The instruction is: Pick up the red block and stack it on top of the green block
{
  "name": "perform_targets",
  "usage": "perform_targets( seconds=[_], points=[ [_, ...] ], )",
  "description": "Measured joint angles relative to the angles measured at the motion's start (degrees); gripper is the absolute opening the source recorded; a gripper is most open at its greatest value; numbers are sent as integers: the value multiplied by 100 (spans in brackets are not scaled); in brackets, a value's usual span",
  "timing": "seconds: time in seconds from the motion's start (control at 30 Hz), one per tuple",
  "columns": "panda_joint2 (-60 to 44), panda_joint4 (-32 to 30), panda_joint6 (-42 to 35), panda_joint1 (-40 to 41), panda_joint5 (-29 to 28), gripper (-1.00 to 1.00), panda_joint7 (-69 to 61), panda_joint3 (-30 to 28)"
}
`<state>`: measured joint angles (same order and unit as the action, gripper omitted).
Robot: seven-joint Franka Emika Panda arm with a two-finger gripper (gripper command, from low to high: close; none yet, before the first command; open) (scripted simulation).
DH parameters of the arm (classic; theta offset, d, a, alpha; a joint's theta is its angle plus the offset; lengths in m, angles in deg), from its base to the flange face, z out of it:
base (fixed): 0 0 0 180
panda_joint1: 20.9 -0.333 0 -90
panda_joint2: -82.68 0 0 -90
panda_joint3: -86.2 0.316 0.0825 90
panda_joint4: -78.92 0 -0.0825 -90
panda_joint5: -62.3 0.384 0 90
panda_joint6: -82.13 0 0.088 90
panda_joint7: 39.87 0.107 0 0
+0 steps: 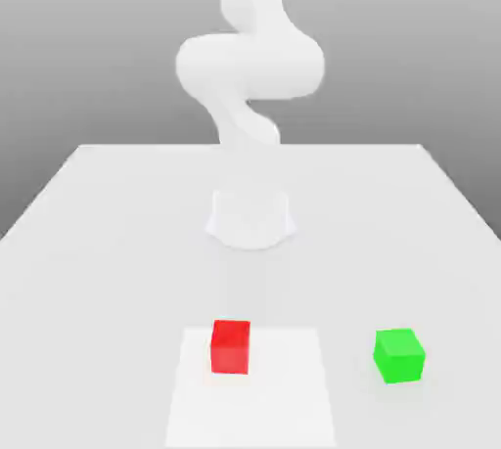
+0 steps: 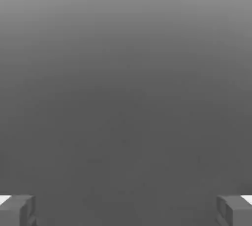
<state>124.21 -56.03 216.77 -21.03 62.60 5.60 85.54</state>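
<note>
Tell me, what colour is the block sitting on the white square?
Bright red. The red block shows best in the exterior view.

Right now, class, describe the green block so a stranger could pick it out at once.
Find the white table with the robot's base at its middle. Nearer the camera lie two small cubes; the green block is towards the exterior view's right, apart from the red block, and off the paler square patch.

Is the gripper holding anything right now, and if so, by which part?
Nothing is held. In the hand view the gripper is open, with nothing between its fingers. The red block and the green block both sit apart on the table.
</note>
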Motion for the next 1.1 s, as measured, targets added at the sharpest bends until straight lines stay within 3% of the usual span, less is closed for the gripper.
perform_targets(
  seconds=[0.6, 0.83, 0.87, 1.1],
  points=[
    [-3863, -2608, 2520, 81, -22, 0, -99, -276],
    [-5317, -2534, 3731, 198, 199, 0, -266, -107],
    [-5429, -2518, 3824, 206, 232, -100, -288, -90],
    [-5409, -2522, 3809, 216, 206, -100, -268, -85]
  ],
)
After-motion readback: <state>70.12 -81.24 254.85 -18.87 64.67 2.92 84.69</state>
